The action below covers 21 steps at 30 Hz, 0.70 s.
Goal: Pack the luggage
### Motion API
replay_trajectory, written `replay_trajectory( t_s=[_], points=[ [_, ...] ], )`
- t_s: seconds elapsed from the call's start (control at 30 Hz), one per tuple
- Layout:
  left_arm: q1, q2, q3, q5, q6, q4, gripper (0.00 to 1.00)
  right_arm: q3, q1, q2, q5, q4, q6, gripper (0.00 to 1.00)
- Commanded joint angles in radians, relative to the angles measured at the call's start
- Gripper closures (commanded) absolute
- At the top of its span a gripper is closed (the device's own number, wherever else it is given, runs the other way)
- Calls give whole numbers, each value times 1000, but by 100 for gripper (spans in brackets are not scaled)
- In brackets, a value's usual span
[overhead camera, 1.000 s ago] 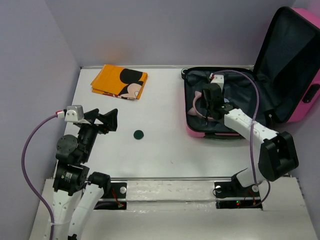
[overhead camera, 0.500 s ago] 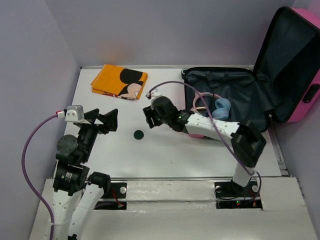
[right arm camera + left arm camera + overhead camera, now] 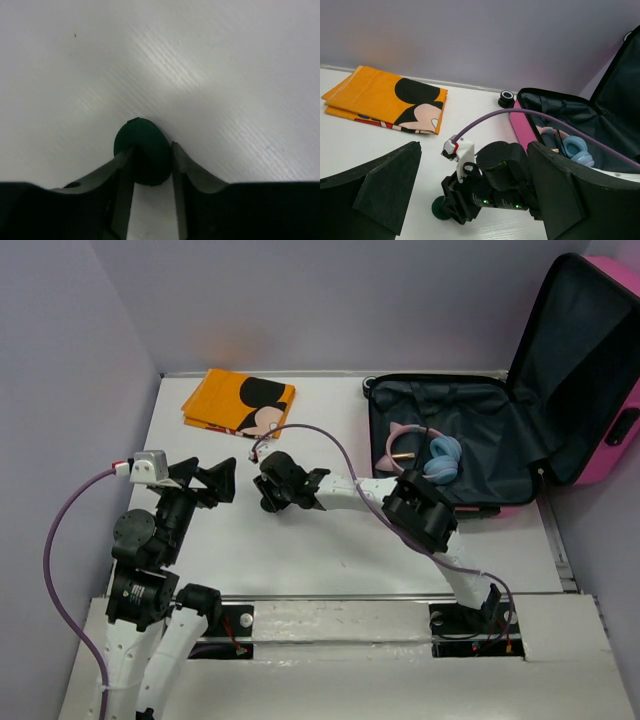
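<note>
Right hand (image 3: 151, 147) clamped on dark green disc (image 3: 142, 136); left hand (image 3: 226, 480) spread, empty; Mickey Mouse cloth (image 3: 238, 403) apart.

Hot-pink suitcase (image 3: 480, 405) lined in dark navy at the upper right of the overhead frame, pink cat-ear headphones (image 3: 425, 452) with pale blue ear cups, orange cloth (image 3: 238, 402) printed with black-and-peach Mickey Mouse upper left, dark green disc (image 3: 144, 157), white table (image 3: 330, 540).

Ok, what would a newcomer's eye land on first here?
The hot-pink luggage lies open at the far right, headphones inside. The right gripper reaches across to mid-table, down at a small dark green disc. A folded orange Mickey cloth sits far left.
</note>
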Motion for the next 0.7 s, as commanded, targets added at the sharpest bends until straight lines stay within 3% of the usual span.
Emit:
replay_trajectory(
  t_s=[0.0, 0.03, 0.1, 0.27, 0.4, 0.53, 0.6, 0.63, 0.67],
  points=[
    [-5, -3, -8, -2, 12, 55, 1, 53, 21, 53, 35, -36, 10, 72],
    [-5, -3, -8, -4, 12, 55, 1, 49, 22, 36, 74, -36, 12, 88],
    [-5, -3, -6, 0, 10, 57, 1, 23, 31, -2, 111, -30, 15, 93],
    [-5, -4, -8, -4, 10, 55, 1, -87, 5, -259, 290, 21, -2, 93],
    [-5, -7, -9, -5, 10, 55, 1, -250, -96, -521, 376, 62, 0, 93],
    [-5, -10, -9, 1, 9, 58, 1, -438, -337, -726, 373, 52, 46, 93],
    [-6, -12, -9, 3, 9, 58, 1, -489, -398, -801, 417, 45, 52, 93],
    [-6, -12, -8, 1, 9, 58, 1, -531, -467, -820, 455, 39, 53, 91],
    [-6, -12, -9, 3, 9, 60, 1, -543, -501, -844, 463, 32, 52, 82]
  ],
)
